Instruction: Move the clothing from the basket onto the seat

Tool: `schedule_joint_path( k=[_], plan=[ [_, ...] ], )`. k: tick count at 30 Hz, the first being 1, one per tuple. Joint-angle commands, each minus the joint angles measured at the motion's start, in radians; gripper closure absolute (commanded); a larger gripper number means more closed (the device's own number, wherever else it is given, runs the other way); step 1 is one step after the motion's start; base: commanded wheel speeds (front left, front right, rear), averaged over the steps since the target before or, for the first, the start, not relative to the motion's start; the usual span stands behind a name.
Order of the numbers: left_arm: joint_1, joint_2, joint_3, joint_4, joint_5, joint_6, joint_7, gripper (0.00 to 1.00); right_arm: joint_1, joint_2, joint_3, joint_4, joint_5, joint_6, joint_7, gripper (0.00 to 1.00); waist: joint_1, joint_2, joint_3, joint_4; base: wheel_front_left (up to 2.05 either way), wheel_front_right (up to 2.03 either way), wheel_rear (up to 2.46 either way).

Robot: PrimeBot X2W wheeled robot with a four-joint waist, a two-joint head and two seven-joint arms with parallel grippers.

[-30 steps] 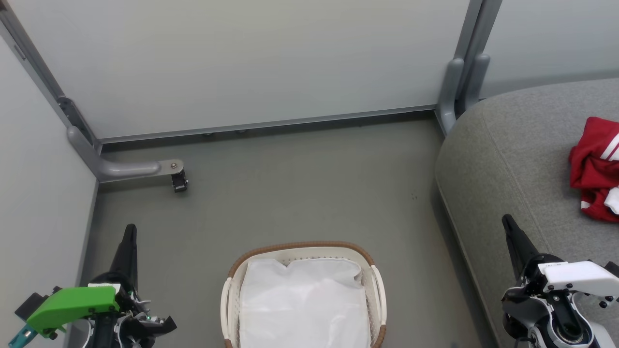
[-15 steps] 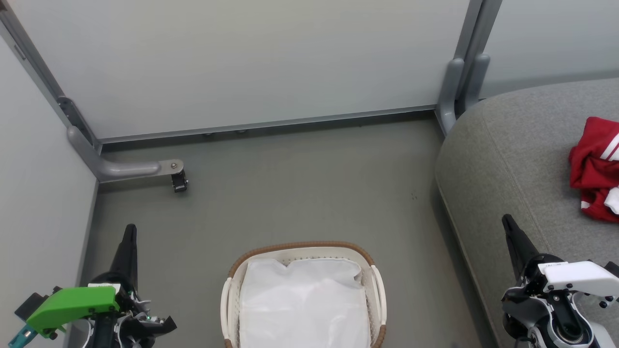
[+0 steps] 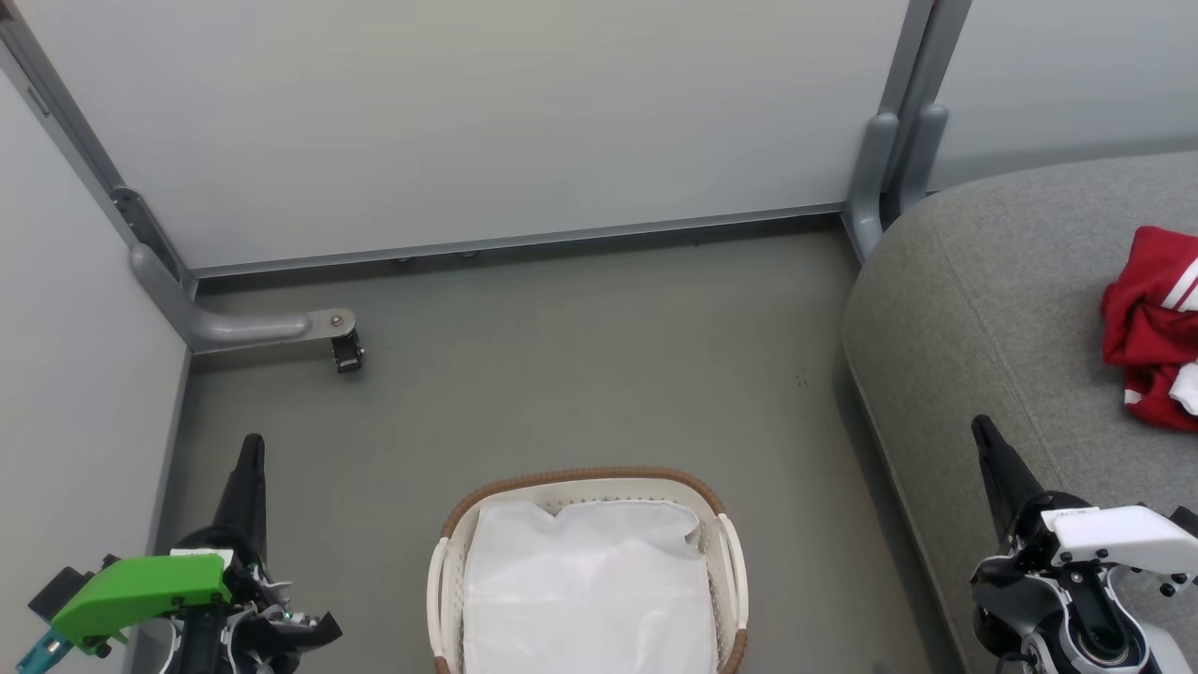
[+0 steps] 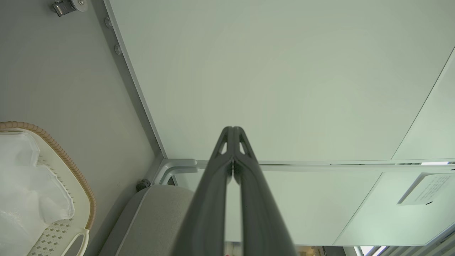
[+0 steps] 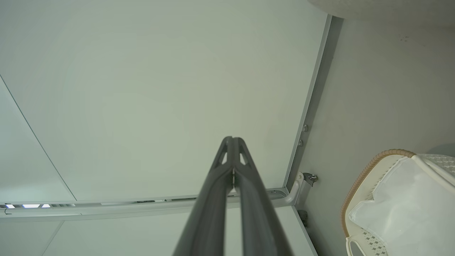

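The red clothing (image 3: 1153, 328) with white stripes lies crumpled on the grey seat (image 3: 992, 309) at the right edge of the head view. The white perforated basket (image 3: 727, 562) with its brown rim stands on the floor at bottom centre, holding a plain white liner (image 3: 585, 580). My left gripper (image 3: 251, 445) is shut and empty at lower left, left of the basket. My right gripper (image 3: 981, 427) is shut and empty at lower right, over the seat's front edge. In the left wrist view the basket (image 4: 76, 177) and seat (image 4: 156, 213) appear; the right wrist view has the basket (image 5: 359, 192).
Pale partition panels (image 3: 487, 122) close off the back and left, on grey metal posts (image 3: 889, 168). A grey foot with a small black caster (image 3: 346, 351) juts onto the grey floor (image 3: 580, 365) at left.
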Motion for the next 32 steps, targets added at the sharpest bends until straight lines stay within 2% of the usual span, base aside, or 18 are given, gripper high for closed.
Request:
schedule_joint_path(
  k=[1,32],
  plan=[
    [-0.010,0.006,0.002,-0.001,-0.003,-0.006,0.004,1.00,0.010,-0.006,-0.001,-0.004,0.004,0.000,0.003,1.00,0.0000,0.0000,0.000,0.000,0.00,0.00,0.00],
    [-0.010,0.006,0.002,-0.001,-0.003,-0.006,0.004,1.00,0.010,-0.006,-0.001,-0.004,0.004,0.000,0.003,1.00,0.0000,0.0000,0.000,0.000,0.00,0.00,0.00]
  ],
)
